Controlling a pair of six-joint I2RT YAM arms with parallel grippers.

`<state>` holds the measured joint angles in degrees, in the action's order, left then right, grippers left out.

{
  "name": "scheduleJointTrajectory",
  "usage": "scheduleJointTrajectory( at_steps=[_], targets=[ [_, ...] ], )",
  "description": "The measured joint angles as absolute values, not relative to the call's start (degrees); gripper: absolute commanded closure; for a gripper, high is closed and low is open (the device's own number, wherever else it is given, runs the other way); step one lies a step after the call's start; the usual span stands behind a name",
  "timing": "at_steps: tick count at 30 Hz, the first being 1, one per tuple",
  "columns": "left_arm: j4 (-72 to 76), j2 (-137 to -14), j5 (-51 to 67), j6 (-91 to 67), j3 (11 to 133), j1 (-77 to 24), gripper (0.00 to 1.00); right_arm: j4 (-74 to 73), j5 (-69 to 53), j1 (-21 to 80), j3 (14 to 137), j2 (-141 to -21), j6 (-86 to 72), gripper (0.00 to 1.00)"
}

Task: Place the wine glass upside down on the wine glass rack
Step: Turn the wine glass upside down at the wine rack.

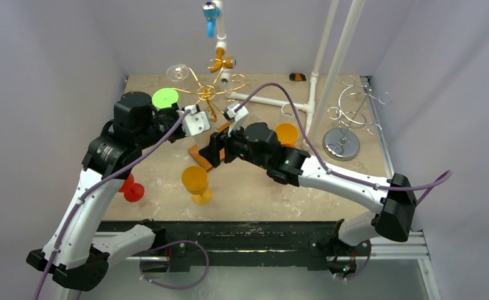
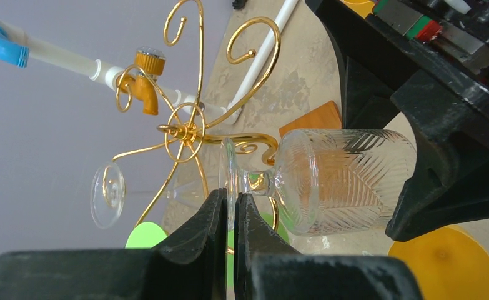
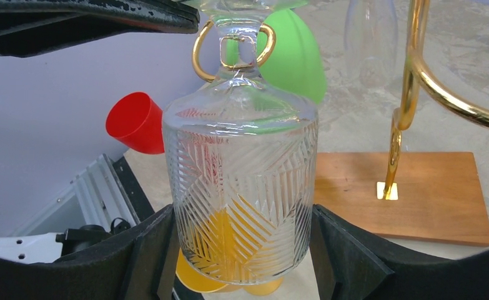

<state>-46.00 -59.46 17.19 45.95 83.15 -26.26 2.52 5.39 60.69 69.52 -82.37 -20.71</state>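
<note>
The clear ribbed wine glass (image 2: 341, 181) is gripped at both ends beside the gold wire wine glass rack (image 2: 185, 131). My left gripper (image 2: 229, 197) is shut on the thin edge of its round foot. My right gripper (image 3: 243, 250) clasps the bowl (image 3: 242, 181), one finger against each side, with the rim pointing down. The stem sits inside a gold loop (image 3: 232, 53) of the rack. In the top view both grippers (image 1: 195, 119) (image 1: 220, 145) meet just in front of the rack (image 1: 207, 94), and the glass is hard to make out there.
Another clear glass (image 1: 178, 72) hangs on the rack's far left arm. The rack's wooden base (image 3: 404, 194) lies under the glass. Green (image 1: 165, 98), red (image 1: 131, 189), yellow (image 1: 196, 182) and orange (image 1: 286, 133) plastic glasses stand around. A silver rack (image 1: 348, 119) and white pipes (image 1: 329, 56) stand at right.
</note>
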Motion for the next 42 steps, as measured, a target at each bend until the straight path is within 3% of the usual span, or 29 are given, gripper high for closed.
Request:
scheduleJointTrajectory(
  at_steps=[13,18,42],
  targets=[
    [-45.89,-58.17,18.68,43.16,83.35,-25.87,1.0,2.76,3.05,60.71,71.13,-83.88,-22.37,0.25],
    [-44.73,-57.87,19.79,40.45,83.35,-25.82,1.0,3.38,2.17,60.69,71.13,-83.88,-24.16,0.28],
    [-37.67,-56.49,28.32,32.14,83.35,-25.5,1.0,18.17,-5.85,60.31,65.54,-82.54,-40.97,0.19]
  ],
)
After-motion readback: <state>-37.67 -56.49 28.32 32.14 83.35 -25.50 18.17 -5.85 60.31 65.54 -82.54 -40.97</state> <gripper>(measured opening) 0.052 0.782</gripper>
